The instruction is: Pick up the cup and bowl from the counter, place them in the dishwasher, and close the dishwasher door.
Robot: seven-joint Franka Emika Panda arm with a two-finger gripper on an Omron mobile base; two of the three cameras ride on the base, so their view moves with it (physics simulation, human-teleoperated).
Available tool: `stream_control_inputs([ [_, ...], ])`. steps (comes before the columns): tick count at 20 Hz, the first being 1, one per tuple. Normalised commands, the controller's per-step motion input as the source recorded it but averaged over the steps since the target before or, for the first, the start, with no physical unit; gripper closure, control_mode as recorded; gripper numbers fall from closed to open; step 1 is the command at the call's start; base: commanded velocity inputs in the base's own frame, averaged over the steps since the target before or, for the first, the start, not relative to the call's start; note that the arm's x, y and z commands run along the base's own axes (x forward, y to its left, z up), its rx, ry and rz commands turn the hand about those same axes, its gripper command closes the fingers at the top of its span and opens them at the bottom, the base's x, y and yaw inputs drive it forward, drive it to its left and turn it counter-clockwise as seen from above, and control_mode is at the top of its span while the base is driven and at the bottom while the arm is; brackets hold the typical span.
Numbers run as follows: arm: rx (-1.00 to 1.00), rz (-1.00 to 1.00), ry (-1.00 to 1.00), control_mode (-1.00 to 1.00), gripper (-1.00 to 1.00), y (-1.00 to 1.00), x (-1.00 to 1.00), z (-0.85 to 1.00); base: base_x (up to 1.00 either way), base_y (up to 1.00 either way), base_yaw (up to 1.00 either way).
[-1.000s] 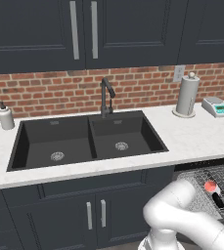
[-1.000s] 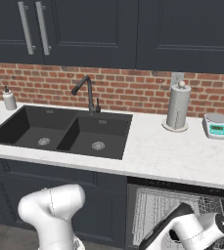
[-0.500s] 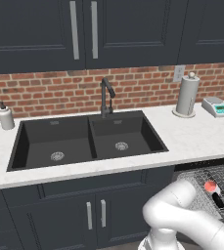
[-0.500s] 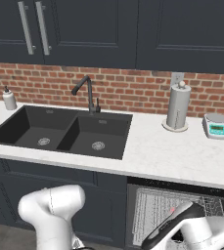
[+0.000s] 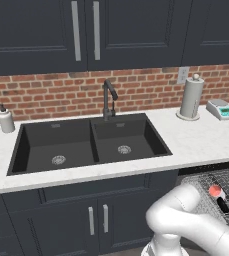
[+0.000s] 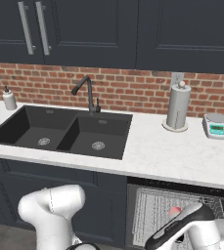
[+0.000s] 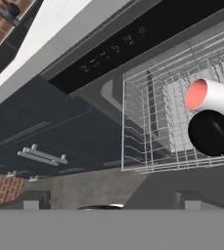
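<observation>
The sink is set in the counter. The open dishwasher holds a wire rack; the cup lies on its side in it, touching the bowl. The gripper is empty, jaws spread wide.

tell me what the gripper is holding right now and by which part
Nothing is held. The cup and the bowl both lie in the dishwasher rack, apart from the gripper, whose jaws are open.
</observation>
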Motion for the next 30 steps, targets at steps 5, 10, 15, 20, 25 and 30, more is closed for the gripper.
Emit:
stream_control_inputs([
  [5,0.00,-0.04,0.00,-1.00,-1.00,-0.37,-0.13,-0.10,0.00,0.00,0.00],
  [10,0.01,-0.05,-0.01,-1.00,-1.00,-0.30,-0.15,0.00,0.00,0.00,0.00],
  [15,0.01,-0.08,-0.08,-1.00,-1.00,-0.30,-0.38,-0.01,0.00,0.00,0.00],
  [20,0.00,-0.03,-0.15,-1.00,-1.00,-0.04,-0.45,0.00,0.00,0.00,0.00],
  [25,0.00,0.00,-0.19,-1.00,-1.00,0.00,-0.43,0.00,0.00,0.00,0.00],
  [30,0.00,-0.01,-0.11,-1.00,-1.00,0.00,-0.31,0.00,0.00,0.00,0.00],
])
